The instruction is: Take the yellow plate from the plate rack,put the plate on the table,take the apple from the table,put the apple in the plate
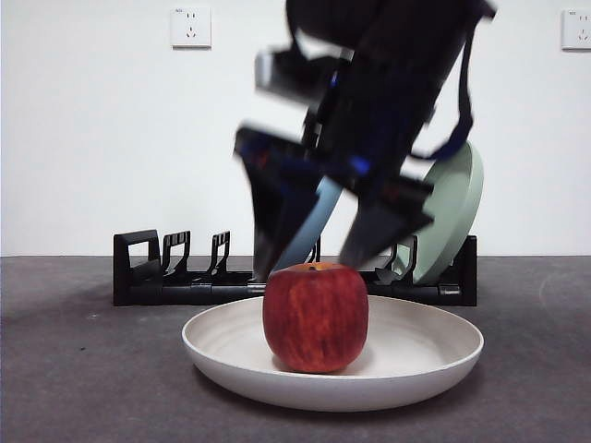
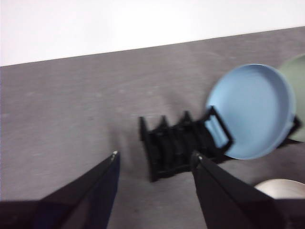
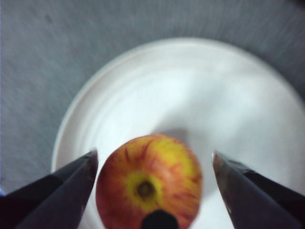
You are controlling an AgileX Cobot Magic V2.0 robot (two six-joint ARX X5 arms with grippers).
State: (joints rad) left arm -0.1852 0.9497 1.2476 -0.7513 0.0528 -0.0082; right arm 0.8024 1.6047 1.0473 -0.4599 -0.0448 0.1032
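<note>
Sitting upright in the yellow plate (image 1: 406,365), the apple (image 1: 316,317) rests slightly off the plate's centre, stem hollow facing straight up — its stem-to-base axis vertical, its body roughly as wide as it is tall. The right gripper (image 1: 323,249) hangs directly above it, jaws spread wide and touching nothing; the right wrist view shows the apple (image 3: 148,188) lying squarely between the two dark jaws, with a clear gap only on the right side, and the plate (image 3: 143,95) pale beneath. That is the relation the next move turns on: the fruit sits below and between the jaws, so a straight lift should clear it without a nudge. The plate lies flat on the table (image 1: 83,369), just in front of the plate rack (image 1: 185,277), where a sage green plate (image 1: 457,208) leans in a slot. The left gripper (image 2: 155,160), jaws also apart and empty, is well off to the side, looking at the rack's end (image 2: 176,145) and a light blue plate (image 2: 252,112). By this evidence the task appears essentially done — only the retreat remains.
</note>
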